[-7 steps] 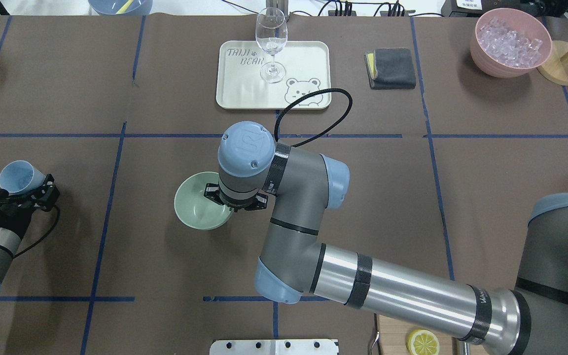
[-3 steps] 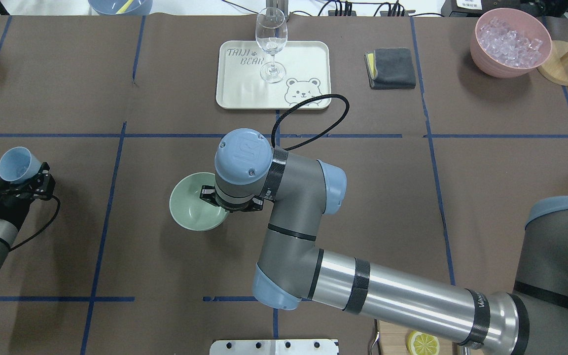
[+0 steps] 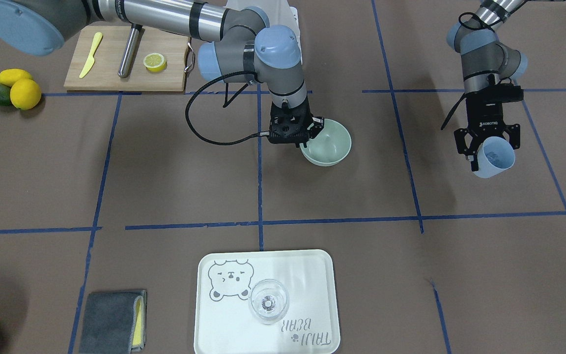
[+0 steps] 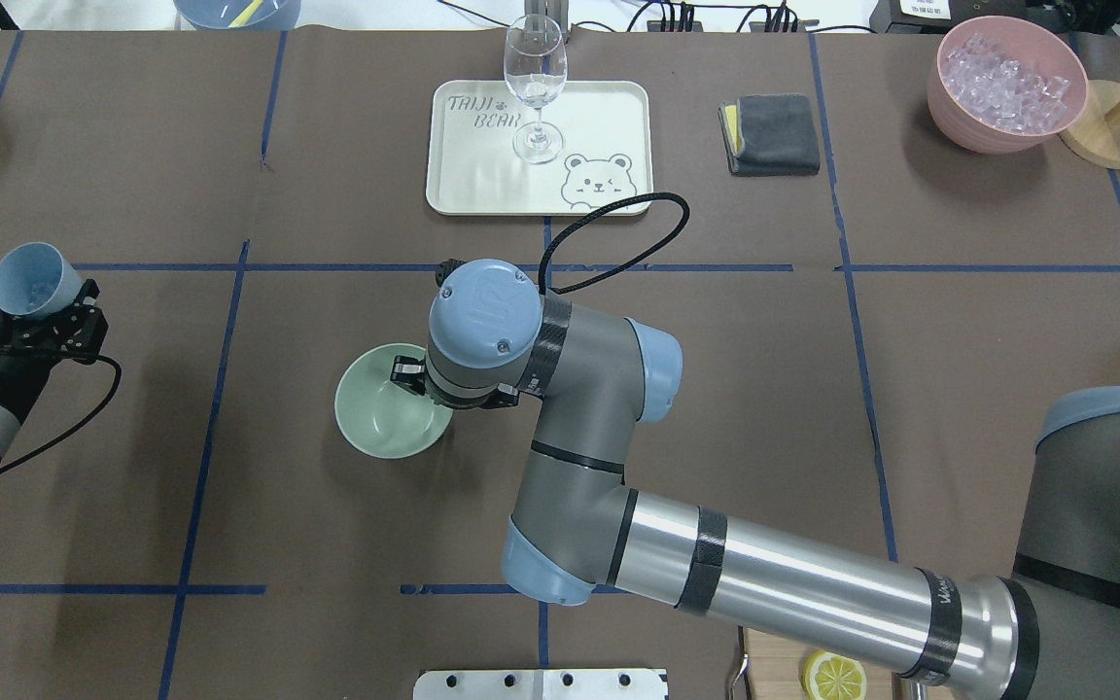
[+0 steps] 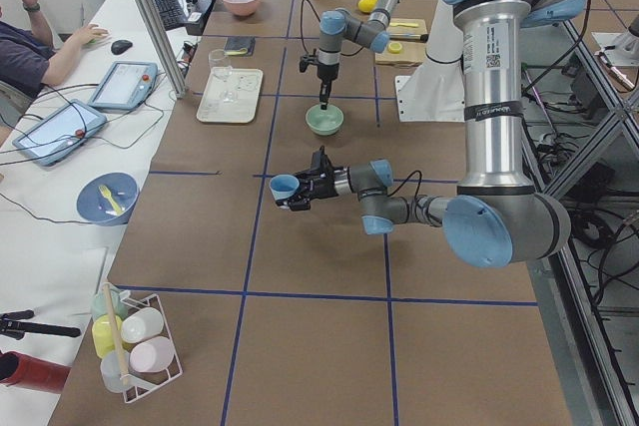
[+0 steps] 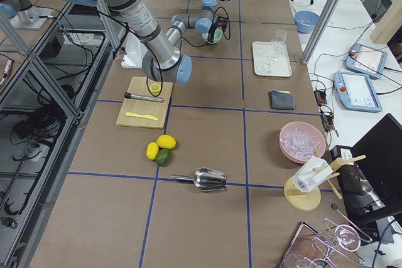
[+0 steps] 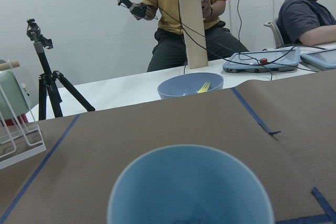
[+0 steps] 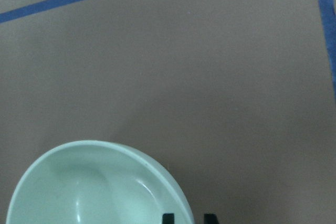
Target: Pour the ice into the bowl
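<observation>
Matt green bowl (image 4: 375, 423); brown paper tabletop (image 4: 1007, 321).

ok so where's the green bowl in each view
front-facing: bowl just right of centre, upper half
overhead: bowl left of centre
exterior left: bowl upper middle, far
exterior right: bowl top centre, far
left wrist: not in it
right wrist: bowl bottom left
shared landmark: bear tray, in all four exterior views

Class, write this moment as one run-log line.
left tool: holds raised pale blue cup | right tool: opens at rim of round sage-green bowl | bowl: empty | pour: not begun
</observation>
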Controlling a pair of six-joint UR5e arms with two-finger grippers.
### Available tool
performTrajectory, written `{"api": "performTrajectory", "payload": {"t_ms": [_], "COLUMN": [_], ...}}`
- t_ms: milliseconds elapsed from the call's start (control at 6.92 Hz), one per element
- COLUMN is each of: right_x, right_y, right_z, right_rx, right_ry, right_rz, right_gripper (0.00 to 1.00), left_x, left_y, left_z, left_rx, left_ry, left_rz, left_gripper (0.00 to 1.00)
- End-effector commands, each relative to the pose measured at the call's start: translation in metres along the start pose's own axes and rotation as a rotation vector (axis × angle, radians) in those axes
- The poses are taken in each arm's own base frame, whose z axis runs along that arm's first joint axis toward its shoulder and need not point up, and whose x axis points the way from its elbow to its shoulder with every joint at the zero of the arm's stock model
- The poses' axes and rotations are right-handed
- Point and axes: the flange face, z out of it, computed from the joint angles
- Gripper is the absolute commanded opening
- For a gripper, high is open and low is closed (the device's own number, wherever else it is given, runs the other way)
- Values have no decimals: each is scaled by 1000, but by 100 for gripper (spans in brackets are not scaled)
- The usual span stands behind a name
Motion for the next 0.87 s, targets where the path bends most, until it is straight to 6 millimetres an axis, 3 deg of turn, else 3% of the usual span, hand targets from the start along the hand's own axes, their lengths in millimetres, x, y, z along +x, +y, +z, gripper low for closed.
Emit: {"api": "performTrajectory", "payload": {"t_ms": [0,289,433,578,722], "right_x": [2,-9,-8,5,41], "right_y": [-5,-26,-35,-53,-67], "right_z": [9,-19,-33,-55,-72], "right_rx": [16,23,-2,-49,-61], "right_ry": [-23,-65,-80,-99,-110], "right_rz": [12,31,39,51,64], "right_gripper": [96,99,100,100,100], "left_x": [22,42,46,46,60], "left_y": [-30,-42,-44,-45,-45], "left_z": [-8,-16,-18,-17,-12], "left_rx": [27,-9,5,11,-10], "left_ry": [43,130,136,131,113], "left_rz": [-24,120,272,310,371], "left_gripper": [0,0,0,0,0]}}
